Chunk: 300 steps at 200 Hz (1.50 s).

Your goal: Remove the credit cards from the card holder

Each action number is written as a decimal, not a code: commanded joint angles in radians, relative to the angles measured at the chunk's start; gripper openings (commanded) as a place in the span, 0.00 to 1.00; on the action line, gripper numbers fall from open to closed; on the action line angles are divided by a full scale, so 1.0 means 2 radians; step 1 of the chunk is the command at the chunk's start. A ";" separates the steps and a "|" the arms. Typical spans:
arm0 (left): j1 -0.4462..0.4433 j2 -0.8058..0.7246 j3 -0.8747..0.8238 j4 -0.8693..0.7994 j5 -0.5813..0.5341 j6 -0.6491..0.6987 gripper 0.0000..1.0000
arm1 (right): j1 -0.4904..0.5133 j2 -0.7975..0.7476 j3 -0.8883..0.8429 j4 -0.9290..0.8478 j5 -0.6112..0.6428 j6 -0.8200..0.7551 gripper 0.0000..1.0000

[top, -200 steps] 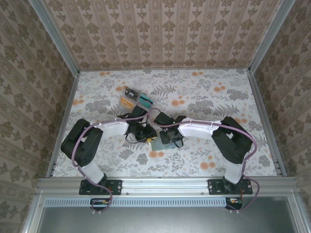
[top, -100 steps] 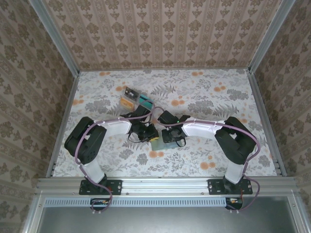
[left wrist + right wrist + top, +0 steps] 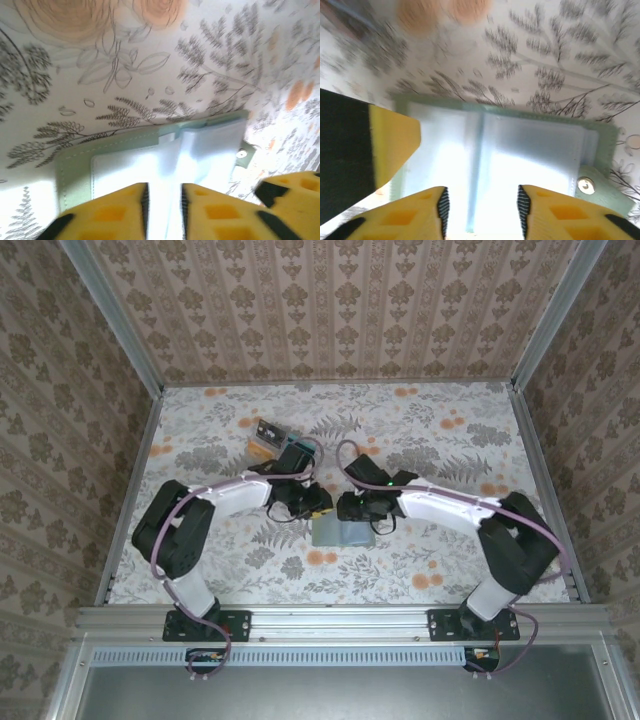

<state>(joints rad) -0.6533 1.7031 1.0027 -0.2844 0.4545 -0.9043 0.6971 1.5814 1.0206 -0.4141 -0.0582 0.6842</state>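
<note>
The card holder (image 3: 341, 533) lies open and flat on the floral table, a grey-green bifold with pale blue lining (image 3: 150, 165) and a snap tab (image 3: 586, 186). No credit cards can be told apart in its glare-washed slots. My left gripper (image 3: 318, 507) hangs just above the wallet's far left part. Its yellow fingers (image 3: 164, 212) stand a narrow gap apart with nothing between them. My right gripper (image 3: 354, 508) hovers over the far right part, open wide (image 3: 482, 210) across the centre fold. The two grippers are close side by side, and a left fingertip (image 3: 390, 142) shows in the right wrist view.
A clear compartment tray (image 3: 276, 440) with colourful cards sits beyond the left gripper, toward the back. Metal rails (image 3: 140, 460) and patterned walls close in the table on three sides. Both arms bend inward, their elbows (image 3: 175, 525) (image 3: 515, 530) near the sides.
Both grippers have shifted slightly back over the wallet. The right arm's elbow has swung outward. The wallet now lies a little further right and more exposed.
</note>
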 commanded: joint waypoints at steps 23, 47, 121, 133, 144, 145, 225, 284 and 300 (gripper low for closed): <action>0.051 -0.078 0.031 -0.091 -0.029 0.059 0.48 | -0.030 -0.108 -0.013 -0.006 0.068 0.001 0.64; 0.094 -0.115 0.050 -0.138 -0.064 0.096 0.60 | -0.057 -0.151 -0.013 -0.017 0.149 -0.048 0.75; 0.240 -0.228 0.016 -0.102 -0.259 0.208 1.00 | -0.163 -0.241 -0.047 0.061 0.347 -0.152 1.00; 0.258 -0.247 -0.009 -0.072 -0.300 0.215 1.00 | -0.184 -0.241 -0.050 0.066 0.375 -0.143 1.00; 0.268 -0.263 -0.034 -0.045 -0.350 0.222 1.00 | -0.204 -0.238 -0.058 0.072 0.388 -0.139 1.00; 0.268 -0.264 -0.036 -0.042 -0.355 0.223 1.00 | -0.206 -0.238 -0.059 0.074 0.388 -0.139 1.00; 0.297 -0.259 -0.177 0.148 -0.488 0.331 1.00 | -0.316 -0.193 -0.203 0.208 0.371 -0.138 1.00; 0.302 -0.206 -0.252 0.339 -0.372 0.414 1.00 | -0.308 -0.140 -0.272 0.403 0.296 -0.257 1.00; 0.301 -0.191 -0.275 0.409 -0.335 0.424 1.00 | -0.302 -0.136 -0.283 0.449 0.275 -0.279 1.00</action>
<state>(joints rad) -0.0563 1.2926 0.5022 0.2672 -0.3466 -0.1360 0.0750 1.2976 0.4763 0.2504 0.5724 0.2440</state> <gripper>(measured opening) 0.999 0.995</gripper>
